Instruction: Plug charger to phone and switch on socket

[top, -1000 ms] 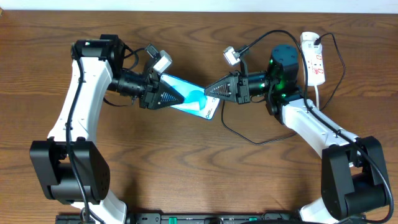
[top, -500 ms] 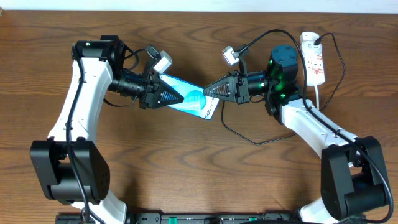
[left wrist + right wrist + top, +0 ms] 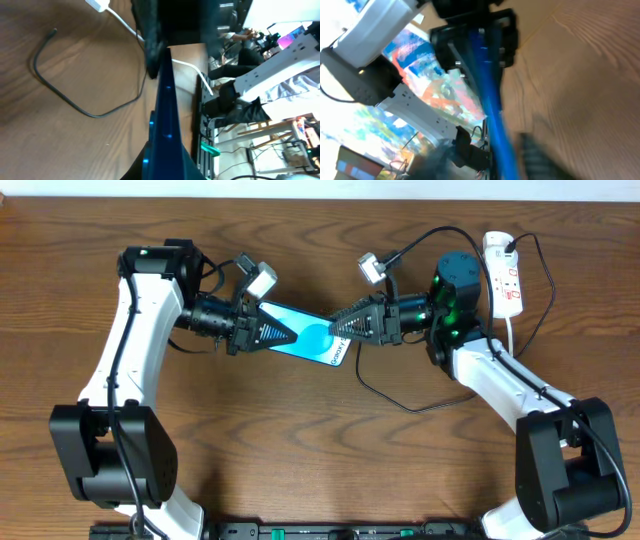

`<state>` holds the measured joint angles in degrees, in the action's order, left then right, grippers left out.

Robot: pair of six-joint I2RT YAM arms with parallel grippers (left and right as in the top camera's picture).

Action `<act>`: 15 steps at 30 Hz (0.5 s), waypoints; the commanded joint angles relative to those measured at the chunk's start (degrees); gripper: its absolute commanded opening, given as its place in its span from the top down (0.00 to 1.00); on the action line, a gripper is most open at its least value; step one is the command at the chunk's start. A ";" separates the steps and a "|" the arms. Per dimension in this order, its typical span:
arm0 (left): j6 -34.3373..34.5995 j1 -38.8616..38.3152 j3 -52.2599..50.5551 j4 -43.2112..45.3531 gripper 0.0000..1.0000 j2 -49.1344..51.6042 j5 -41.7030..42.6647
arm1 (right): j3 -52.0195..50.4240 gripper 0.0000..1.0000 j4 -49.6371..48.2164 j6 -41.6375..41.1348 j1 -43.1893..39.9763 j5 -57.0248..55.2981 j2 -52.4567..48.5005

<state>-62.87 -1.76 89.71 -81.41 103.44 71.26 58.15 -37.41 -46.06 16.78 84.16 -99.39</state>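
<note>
While phone (image 3: 312,338) hangs tilted over table (image 3: 300,470) between both arms, step in hand looks like handing it over from right gripper to left.
- Left gripper (image 3: 290,334): clamped tight on phone's left end. Use as brace.
- Right gripper (image 3: 340,327): at phone's right end. Jaws opening to let go.
- Open right gripper and draw it away from phone.
- Socket (image 3: 507,278): far right, well apart, switching not yet begun.
- Charger (image 3: 400,406): slack loop on table near right arm. Avoid snag.
- Phone's white band: "Galaxy", rest too small.
</note>
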 commanded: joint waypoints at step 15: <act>59.74 3.85 0.09 19.37 0.93 -0.46 -8.13 | 1.25 0.01 -18.32 -18.91 -15.21 0.00 0.07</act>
<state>-29.95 1.54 89.62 -63.44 103.46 67.20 58.50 -56.99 -62.54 3.92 84.90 -99.37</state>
